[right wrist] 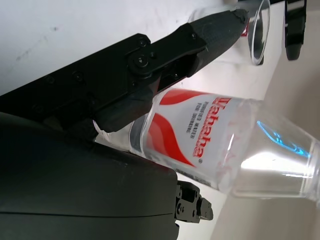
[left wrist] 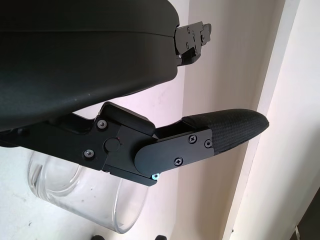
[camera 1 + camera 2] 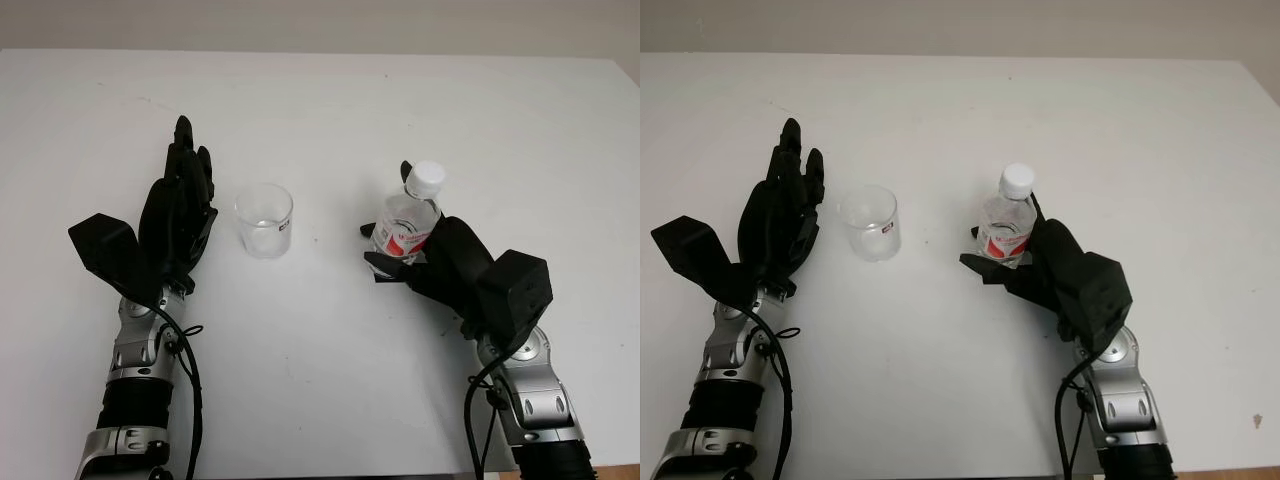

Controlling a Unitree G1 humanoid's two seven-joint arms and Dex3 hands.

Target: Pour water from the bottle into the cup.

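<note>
I have the right hand (image 3: pixel 425 255) loosely around the bottle (image 3: pixel 405 222), its black fingers (image 1: pixel 165 52) mostly open beside the red-and-white label while the palm backs the other side. The bottle is clear plastic with a white cap (image 3: pixel 427 177) still on it, and it is upright. I cannot tell whether its base touches the surface or is lifted just off it. It sits right of the table's middle, well in from every edge.

The cup (image 3: pixel 265 220) is a clear, short tumbler standing upright on the white table, left of the bottle and apart from it, with bare surface between them. It looks empty from here.

My left hand (image 3: pixel 180 205) is released and holds nothing; it sits just beside the cup on its left side, fingers pointing toward the far edge, not touching the rim as far as I can see.
</note>
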